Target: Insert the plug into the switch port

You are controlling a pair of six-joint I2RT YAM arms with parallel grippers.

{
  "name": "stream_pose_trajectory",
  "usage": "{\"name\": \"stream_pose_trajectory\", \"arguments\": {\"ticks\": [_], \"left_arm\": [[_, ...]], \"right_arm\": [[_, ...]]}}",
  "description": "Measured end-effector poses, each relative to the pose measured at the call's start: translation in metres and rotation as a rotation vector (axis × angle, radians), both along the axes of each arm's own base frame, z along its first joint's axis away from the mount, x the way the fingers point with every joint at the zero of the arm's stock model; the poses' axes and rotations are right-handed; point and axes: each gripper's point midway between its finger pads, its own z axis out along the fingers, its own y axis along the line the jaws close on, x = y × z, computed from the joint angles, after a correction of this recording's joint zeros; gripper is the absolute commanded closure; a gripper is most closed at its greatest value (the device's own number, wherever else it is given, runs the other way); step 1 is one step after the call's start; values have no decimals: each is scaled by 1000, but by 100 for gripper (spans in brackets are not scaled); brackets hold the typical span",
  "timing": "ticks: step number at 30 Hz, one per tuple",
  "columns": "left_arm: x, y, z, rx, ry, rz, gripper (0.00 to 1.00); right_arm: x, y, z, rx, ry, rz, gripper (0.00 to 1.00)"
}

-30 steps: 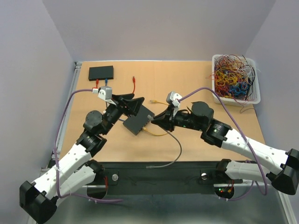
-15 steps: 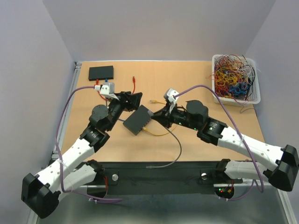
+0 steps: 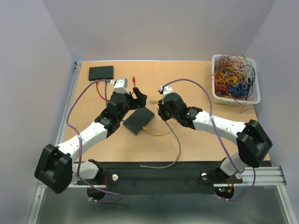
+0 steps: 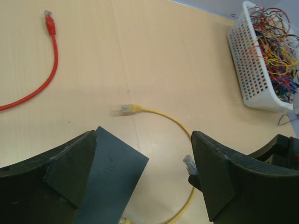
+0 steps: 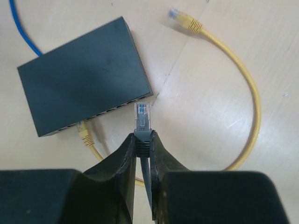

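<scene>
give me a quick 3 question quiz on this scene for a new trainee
1. True or false: the right end effector is shut on the clear plastic plug with a grey boot.
2. Which colour of cable already has one end in the dark grey rectangular switch box? A red, B yellow, C blue.
3. Fill in: the left end effector is ___ (open or shut).
Key: 1 true. 2 B, the yellow patch cable. 3 open.
</scene>
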Motion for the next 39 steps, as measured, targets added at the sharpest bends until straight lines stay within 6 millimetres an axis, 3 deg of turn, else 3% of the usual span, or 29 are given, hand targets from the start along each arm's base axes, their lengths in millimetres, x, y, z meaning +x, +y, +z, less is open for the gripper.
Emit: {"name": "stream_pose_trajectory", "arguments": {"ticks": [2, 5, 9, 23, 33, 39], "left_arm": [[7, 7, -9, -8, 16, 23, 6], [11, 18, -29, -11, 52, 40, 14], [12, 25, -61, -8, 110, 35, 20], [12, 4, -123, -5, 229, -55, 28], [17, 6, -131, -6, 237, -52, 28], [20, 5, -139, -3, 242, -54, 28]], "right_arm": [[-2, 2, -18, -13, 49, 3, 100], [-8, 7, -43, -30, 120, 20, 100], [-17, 8, -63, -44, 175, 42, 100], [-30, 15, -94, -54, 259, 93, 100], [-32, 28, -106, -67, 286, 123, 100], [-28, 38, -101, -55, 275, 135, 100]]}}
